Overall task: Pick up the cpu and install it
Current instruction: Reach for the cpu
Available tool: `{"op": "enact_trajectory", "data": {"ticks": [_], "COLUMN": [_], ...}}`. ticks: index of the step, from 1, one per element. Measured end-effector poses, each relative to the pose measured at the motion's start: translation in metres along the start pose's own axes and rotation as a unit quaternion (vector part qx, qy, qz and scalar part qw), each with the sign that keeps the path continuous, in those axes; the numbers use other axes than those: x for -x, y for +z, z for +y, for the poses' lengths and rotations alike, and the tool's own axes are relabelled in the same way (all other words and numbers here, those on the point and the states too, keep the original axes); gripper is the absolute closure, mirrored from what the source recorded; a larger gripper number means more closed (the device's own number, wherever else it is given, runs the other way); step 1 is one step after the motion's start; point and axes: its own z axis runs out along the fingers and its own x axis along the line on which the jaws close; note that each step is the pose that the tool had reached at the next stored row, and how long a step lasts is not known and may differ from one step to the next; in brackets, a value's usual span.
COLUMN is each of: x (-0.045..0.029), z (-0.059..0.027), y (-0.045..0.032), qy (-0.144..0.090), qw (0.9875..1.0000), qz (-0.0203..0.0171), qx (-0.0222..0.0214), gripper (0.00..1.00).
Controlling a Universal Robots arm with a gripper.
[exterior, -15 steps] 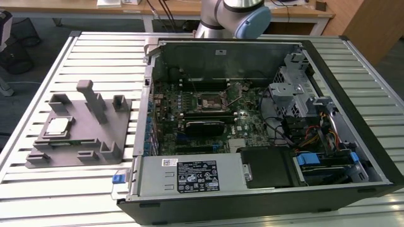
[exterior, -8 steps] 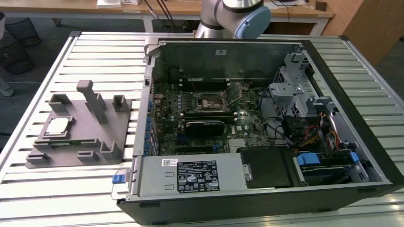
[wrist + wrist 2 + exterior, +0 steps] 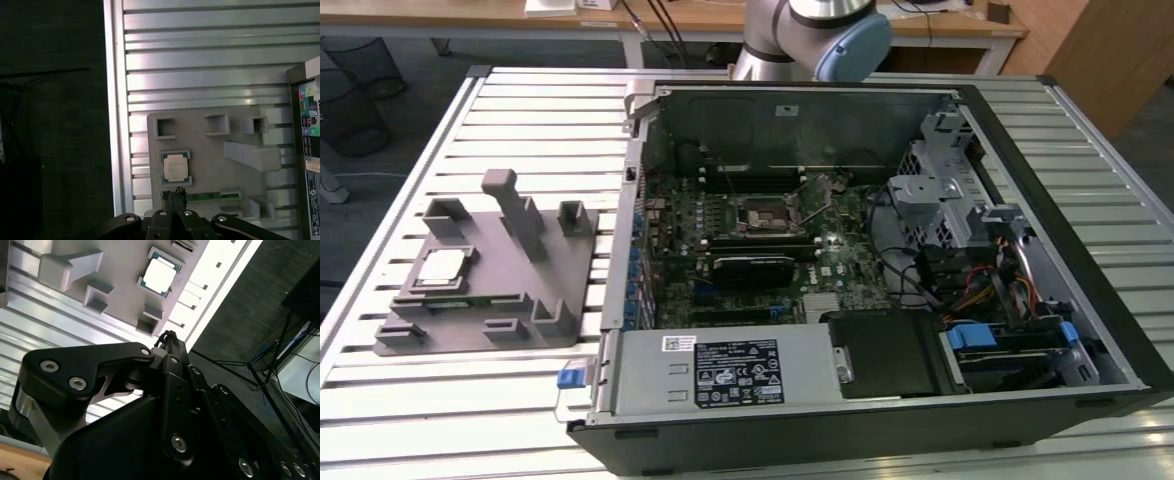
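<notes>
Step in hand, as I read it: approach for the pick, nothing lifted yet. At the exterior view's left, a grey fixture [image 3: 547, 300] sits on the slatted table [image 3: 440, 400], and the cpu [image 3: 443, 266] lies flat in its square recess, shiny top up, w/ a thin green edge showing all round. In the first wrist view the other pockets of the fixture look bare, except a slim green strip [image 3: 207, 195] lying in a slot just beside the chip; can't tell what it is. The gripper [image 3: 174, 194] hangs over that end of the fixture, tip apart from the chip. Its fingers look pressed together w/ nothing between them, so it's empty. My judgement: to take the chip the fingers must spread enough to span its edges, line up square w/ the recess walls and come straight down, since those walls leave little room. Moving right, the open PC case [image 3: 1081, 230] lies on its side w/ the motherboard [image 3: 720, 200] inside. The socket [image 3: 765, 213] near mid-board has no chip in it, but whether its latch is up I can't tell. Nearer the camera is the power supply [image 3: 720, 365]. The arm [image 3: 807, 30] rises behind the case.
</notes>
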Motion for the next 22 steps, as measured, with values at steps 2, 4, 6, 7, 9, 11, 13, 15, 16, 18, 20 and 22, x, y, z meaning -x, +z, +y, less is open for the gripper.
{"op": "enact_trajectory", "data": {"ticks": [2, 4, 6, 7, 9, 11, 13, 15, 16, 18, 20, 22], "x": [-0.0027, -0.0054, -0.0079, -0.0091, -0.0115, -0.0134, -0.0135, -0.0135, -0.0134, -0.0104, -0.0059, -0.0050], "z": [-0.0002, -0.0004, -0.0006, -0.0006, -0.0008, -0.0010, -0.0011, -0.0010, -0.0010, -0.0008, -0.0005, -0.0004], "y": [-0.0001, -0.0001, -0.0002, -0.0003, -0.0003, -0.0003, -0.0003, -0.0002, -0.0002, 0.0002, 0.0008, 0.0010], "qy": [0.000, 0.000, 0.000, 0.000, 0.000, 0.000, 0.000, 0.000, 0.000, 0.000, 0.000, 0.000], "qw": [1.0000, 1.0000, 1.0000, 1.0000, 1.0000, 1.0000, 1.0000, 1.0000, 1.0000, 1.0000, 1.0000, 1.0000], "qz": [0.0000, 0.0000, 0.0000, 0.0001, 0.0000, 0.0001, 0.0000, 0.0000, 0.0000, 0.0001, 0.0001, 0.0000], "qx": [0.0000, 0.0000, 0.0000, 0.0000, 0.0000, 0.0000, 0.0000, 0.0000, 0.0000, -0.0001, 0.0000, 0.0000], "gripper": [0.89, 0.89, 0.89, 0.89, 0.89, 0.89, 0.89, 0.89, 0.89, 0.89, 0.89, 0.89]}}
